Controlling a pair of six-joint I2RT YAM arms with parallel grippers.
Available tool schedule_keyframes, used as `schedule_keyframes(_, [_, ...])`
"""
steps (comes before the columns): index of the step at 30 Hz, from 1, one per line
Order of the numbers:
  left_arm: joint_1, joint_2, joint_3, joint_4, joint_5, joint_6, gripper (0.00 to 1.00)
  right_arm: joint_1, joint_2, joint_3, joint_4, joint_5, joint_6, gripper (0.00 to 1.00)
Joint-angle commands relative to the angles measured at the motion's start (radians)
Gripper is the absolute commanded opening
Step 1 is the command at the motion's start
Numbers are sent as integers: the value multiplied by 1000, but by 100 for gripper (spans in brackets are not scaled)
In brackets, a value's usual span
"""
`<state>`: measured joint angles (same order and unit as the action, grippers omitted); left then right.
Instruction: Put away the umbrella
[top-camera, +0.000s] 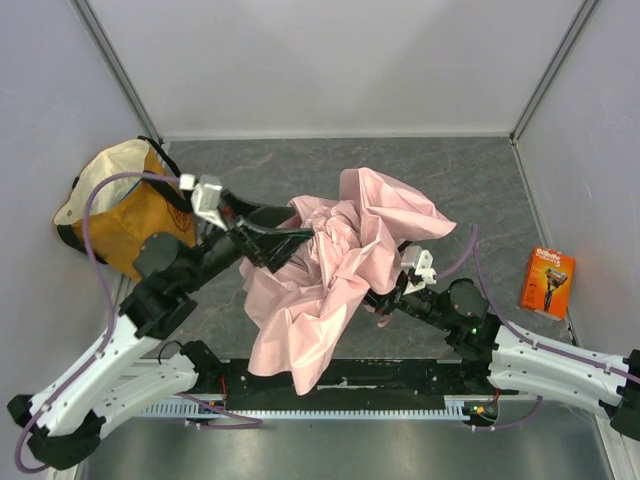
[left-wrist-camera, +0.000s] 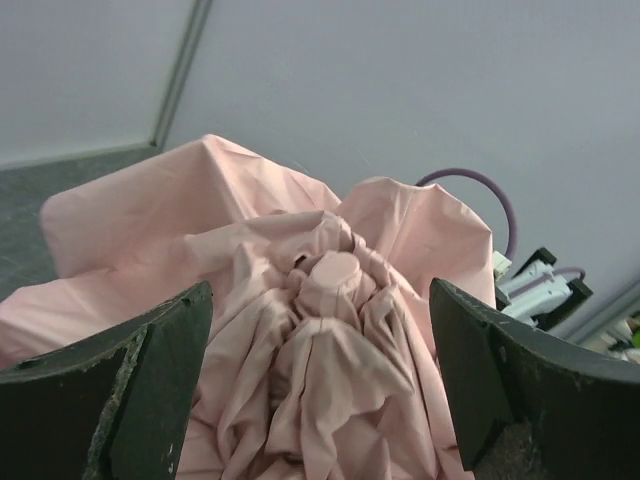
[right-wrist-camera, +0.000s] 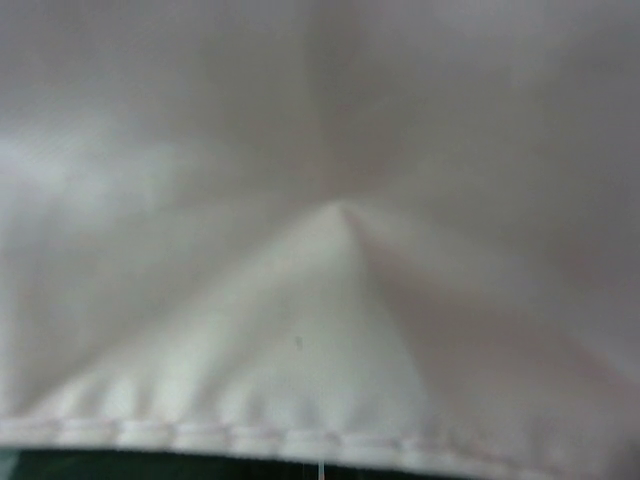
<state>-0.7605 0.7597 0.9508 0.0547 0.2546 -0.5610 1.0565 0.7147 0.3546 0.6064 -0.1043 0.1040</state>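
Left gripper (left-wrist-camera: 320, 400): jaws wide apart, straddling the gathered crown of the umbrella (left-wrist-camera: 330, 280). Right gripper (top-camera: 388, 298): jaws together, buried under pink fabric, possibly pinching it. Umbrella crumpled mid-table (top-camera: 480, 190), between both arms.

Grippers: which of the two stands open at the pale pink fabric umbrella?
The left gripper: its dark fingers stand wide apart either side of the umbrella's bunched tip; the right gripper is shut.
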Motion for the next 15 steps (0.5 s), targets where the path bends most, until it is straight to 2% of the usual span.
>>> schedule_keyframes(1, [1, -123, -59, -19, -178, -12, 93, -1, -32, 81, 115, -3, -7, 0])
schedule_keyframes(4, [1, -96, -78, 17, -74, -83, 94, 0, -31, 98, 121, -14, -4, 0])
schedule_keyframes(7, [1, -65, -133, 205, 96, -137, 94, -1, -20, 118, 115, -23, -6, 0])
schedule_keyframes(9, [1, -39, -164, 321, 135, -166, 93, -1, -11, 133, 107, -37, -9, 0])
schedule_keyframes(12, [1, 45, -129, 349, 182, -168, 94, -1, 3, 145, 108, -58, 2, 0])
schedule_keyframes(15, [1, 108, -121, 460, 256, -194, 94, 0, 11, 150, 95, -63, 0, 0])
